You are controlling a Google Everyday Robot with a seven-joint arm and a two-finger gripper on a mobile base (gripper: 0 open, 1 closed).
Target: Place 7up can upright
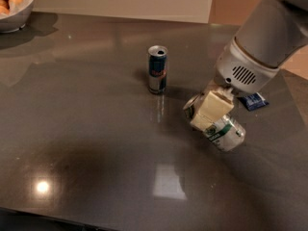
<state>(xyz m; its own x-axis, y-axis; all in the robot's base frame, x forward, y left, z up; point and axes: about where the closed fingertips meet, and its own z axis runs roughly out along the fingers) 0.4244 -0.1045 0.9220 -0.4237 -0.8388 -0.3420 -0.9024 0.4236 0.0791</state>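
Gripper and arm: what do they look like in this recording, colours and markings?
The gripper, at the table's right side on the green-and-white can, shows a cream blocky finger pad. Above it sits a white rounded wrist housing with a dark slotted vent. The arm is smooth light grey. No cables show.

No legible txt; gripper on 7up can

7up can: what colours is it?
The 7up can is silver-white with green markings, camera view; the gripper clamps its middle.
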